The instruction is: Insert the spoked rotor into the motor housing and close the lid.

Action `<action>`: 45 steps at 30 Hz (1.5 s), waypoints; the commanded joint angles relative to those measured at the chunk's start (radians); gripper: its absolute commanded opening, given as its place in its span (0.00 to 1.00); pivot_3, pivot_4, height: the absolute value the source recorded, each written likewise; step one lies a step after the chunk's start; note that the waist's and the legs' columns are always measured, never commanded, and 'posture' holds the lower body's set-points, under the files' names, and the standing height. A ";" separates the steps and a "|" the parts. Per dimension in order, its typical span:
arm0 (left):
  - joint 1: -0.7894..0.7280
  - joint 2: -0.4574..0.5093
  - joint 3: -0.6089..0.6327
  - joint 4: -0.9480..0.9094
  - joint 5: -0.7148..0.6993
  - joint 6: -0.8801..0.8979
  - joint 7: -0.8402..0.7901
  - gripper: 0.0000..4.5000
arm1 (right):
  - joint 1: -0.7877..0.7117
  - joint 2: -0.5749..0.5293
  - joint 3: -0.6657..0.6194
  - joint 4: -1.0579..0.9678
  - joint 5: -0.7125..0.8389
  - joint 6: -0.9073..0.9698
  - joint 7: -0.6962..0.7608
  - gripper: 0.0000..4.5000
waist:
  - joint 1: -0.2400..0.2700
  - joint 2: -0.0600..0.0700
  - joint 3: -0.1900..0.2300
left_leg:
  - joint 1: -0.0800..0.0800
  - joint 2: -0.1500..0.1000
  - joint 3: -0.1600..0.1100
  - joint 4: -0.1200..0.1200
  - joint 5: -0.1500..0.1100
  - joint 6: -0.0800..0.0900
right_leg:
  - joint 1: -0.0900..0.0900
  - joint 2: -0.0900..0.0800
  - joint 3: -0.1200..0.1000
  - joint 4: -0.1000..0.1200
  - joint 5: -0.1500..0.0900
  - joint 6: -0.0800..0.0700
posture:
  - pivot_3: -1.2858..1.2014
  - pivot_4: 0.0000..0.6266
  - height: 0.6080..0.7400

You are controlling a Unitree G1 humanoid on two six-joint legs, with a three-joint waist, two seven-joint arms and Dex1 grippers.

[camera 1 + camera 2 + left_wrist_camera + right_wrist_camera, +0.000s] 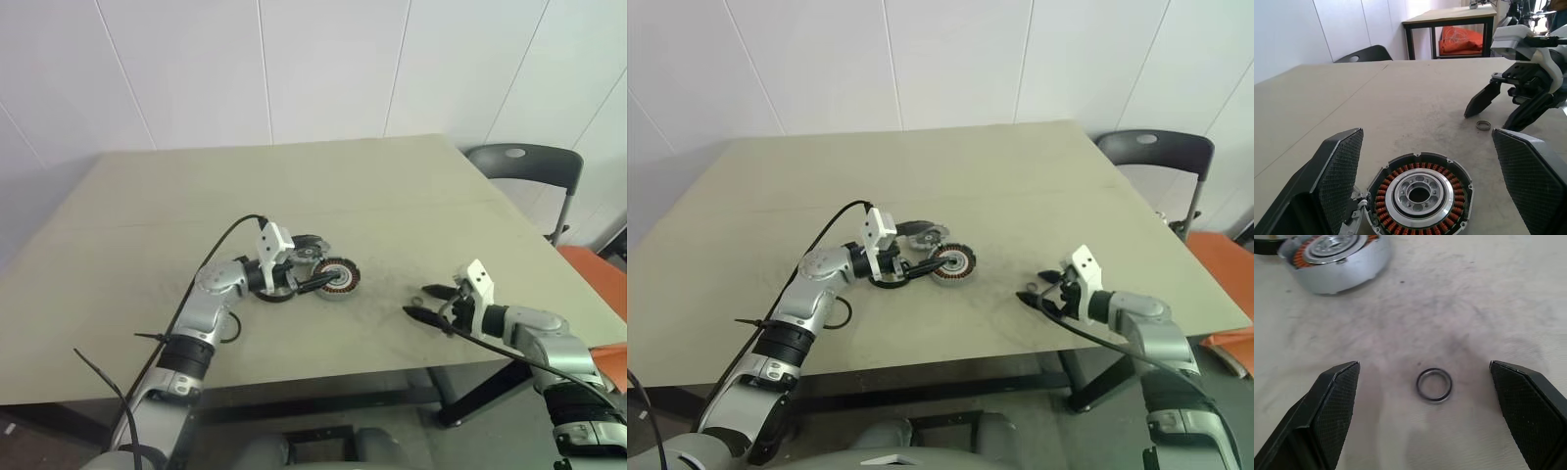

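Beige table [323, 186] | white panelled wall [294, 59] | black chair [524, 162]

You see silver-grey arms with black joint bands. Each hand [312, 282] carries black cross-hatched fingers [1339, 171] and a white wrist block. A black cable [211, 259] trails behind the left hand.

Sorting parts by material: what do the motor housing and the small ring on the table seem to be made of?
Motor housing: apparently silver-grey metal shell with a matte sheen; copper-coloured windings circle a shiny machined-looking hub. Small ring: probably metal, thin with a dull dark-grey gleam; a coating or plastic can't be ruled out.
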 commanded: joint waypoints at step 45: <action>0.003 0.073 0.055 -0.046 -0.014 -0.015 0.054 1.00 | -0.191 0.226 0.078 -0.246 0.165 0.192 -0.019 0.17 | 0.003 0.004 0.002 | -0.004 0.001 -0.004 -0.001 -0.003 0.004 | 0.002 -0.002 -0.002 -0.011 0.004 0.005 | 0.52 0.00 1.00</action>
